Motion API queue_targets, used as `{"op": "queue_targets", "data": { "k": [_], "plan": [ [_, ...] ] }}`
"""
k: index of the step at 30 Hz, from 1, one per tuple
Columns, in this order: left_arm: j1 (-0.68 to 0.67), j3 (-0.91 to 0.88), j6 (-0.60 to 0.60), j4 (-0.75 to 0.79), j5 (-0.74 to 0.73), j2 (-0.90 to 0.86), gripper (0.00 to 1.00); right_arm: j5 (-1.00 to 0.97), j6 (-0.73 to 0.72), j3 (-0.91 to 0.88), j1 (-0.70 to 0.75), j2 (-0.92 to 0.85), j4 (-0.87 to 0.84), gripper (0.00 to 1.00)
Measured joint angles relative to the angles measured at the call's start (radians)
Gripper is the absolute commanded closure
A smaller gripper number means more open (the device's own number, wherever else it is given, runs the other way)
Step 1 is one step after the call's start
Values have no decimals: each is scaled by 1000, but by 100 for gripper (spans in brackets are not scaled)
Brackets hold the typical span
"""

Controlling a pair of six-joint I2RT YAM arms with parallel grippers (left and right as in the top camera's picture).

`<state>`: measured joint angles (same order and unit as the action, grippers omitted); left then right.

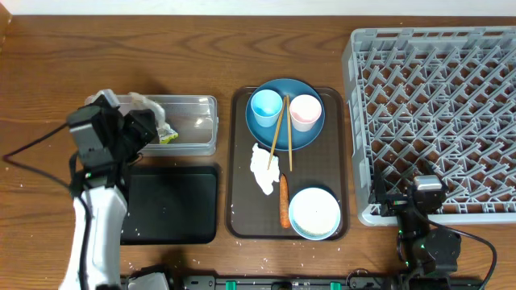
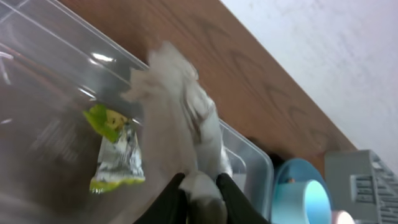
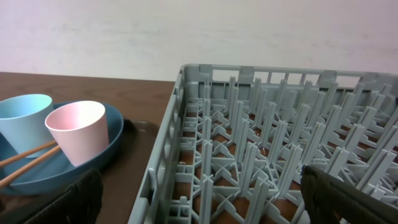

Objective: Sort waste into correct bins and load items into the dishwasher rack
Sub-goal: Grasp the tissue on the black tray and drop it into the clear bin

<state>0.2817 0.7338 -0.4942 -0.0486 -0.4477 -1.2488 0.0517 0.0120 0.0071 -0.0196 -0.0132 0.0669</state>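
Table (image 1: 201,48); left pincer (image 2: 202,194), paper (image 2: 180,106), over tub (image 1: 196,121).

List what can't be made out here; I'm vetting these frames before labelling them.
1. Overhead: the left arm covers the clear tub's left end and the black tray's left edge.
2. Left wrist: the yellow-green wrapper's print is blurred.
3. Right wrist: the left edge cuts off the blue plate and chopsticks; the fingers of the right gripper are dark blurs in the bottom corners.
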Motion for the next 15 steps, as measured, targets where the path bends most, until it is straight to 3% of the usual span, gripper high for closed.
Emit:
{"op": "queue_targets", "data": {
  "k": [3,5,10,15],
  "plan": [
    [-2,0,0,28,-1,-59,51,0,0,0,0,0,0,1],
    [-2,0,0,33,-1,-81,44,0,0,0,0,0,0,1],
    [-2,0,-3,46,-3,-70,39,0,0,0,0,0,0,1],
    [-36,0,-16,-58,-26,29,39,0,0,0,0,0,0,1]
  ]
}}
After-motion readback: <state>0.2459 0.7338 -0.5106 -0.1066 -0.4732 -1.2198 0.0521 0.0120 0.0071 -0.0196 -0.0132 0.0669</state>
